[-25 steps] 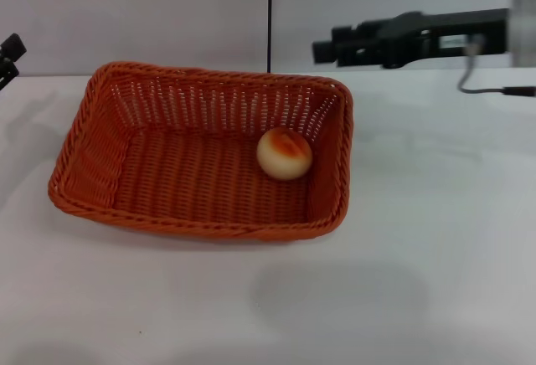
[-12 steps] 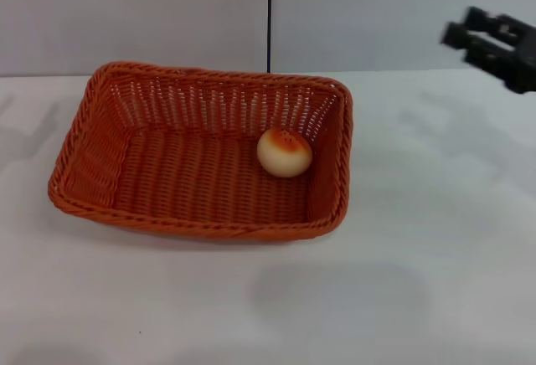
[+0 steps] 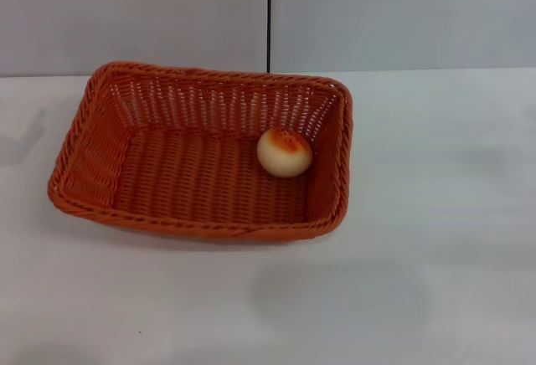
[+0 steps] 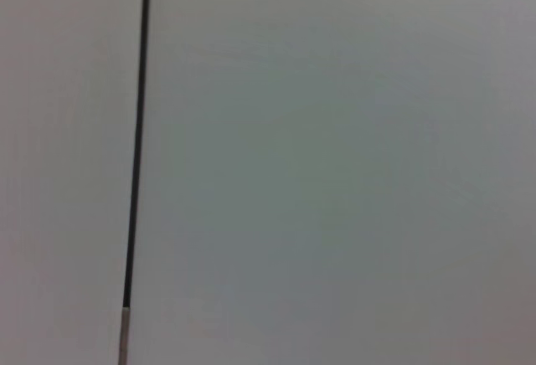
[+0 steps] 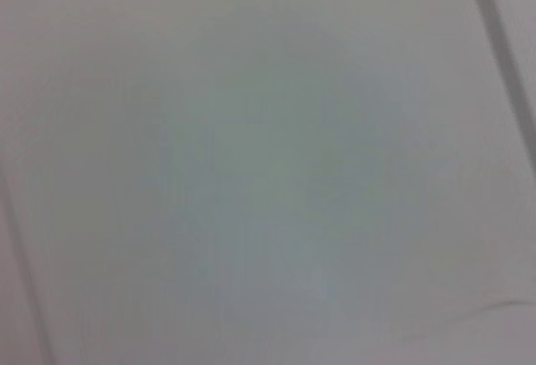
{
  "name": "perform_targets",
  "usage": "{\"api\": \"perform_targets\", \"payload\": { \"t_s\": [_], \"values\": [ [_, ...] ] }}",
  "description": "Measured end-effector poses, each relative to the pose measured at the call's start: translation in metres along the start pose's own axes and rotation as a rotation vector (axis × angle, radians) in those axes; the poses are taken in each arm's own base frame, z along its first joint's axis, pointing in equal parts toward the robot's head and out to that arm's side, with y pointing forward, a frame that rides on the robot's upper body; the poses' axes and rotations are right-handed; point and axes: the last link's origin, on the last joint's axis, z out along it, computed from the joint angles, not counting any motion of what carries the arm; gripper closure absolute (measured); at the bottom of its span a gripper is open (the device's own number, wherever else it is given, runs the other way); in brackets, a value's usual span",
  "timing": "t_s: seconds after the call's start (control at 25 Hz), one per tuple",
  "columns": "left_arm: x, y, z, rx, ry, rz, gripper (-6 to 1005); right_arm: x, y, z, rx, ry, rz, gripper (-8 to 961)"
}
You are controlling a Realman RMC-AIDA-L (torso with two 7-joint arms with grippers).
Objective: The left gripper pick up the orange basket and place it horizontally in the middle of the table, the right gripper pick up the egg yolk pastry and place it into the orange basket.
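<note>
Egg yolk pastry [image 3: 285, 152] sits inside orange basket [image 3: 126, 182], near its right wall, on worktop [image 3: 419, 256]. You see neither tool; wrist views show only blank wall.

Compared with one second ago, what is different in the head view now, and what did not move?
The right hand has pulled away toward the robot's right and out of the head view; the left hand was already out of it. Neither held anything. The orange basket stays in place on the table, and the egg yolk pastry stays inside it near its right wall.
</note>
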Motion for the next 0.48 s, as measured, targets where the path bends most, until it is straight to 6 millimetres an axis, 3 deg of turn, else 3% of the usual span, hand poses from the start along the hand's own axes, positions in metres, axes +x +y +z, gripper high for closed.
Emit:
{"api": "perform_targets", "payload": {
  "t_s": [0.16,0.48],
  "values": [
    [0.001,0.004,-0.007,-0.006,0.058,0.048,201,-0.001,-0.002,-0.011,0.026,-0.031,-0.08,343],
    [-0.01,0.008,-0.018,0.033,0.111,0.089,201,0.004,-0.005,-0.012,0.052,-0.038,-0.094,343]
  ]
}}
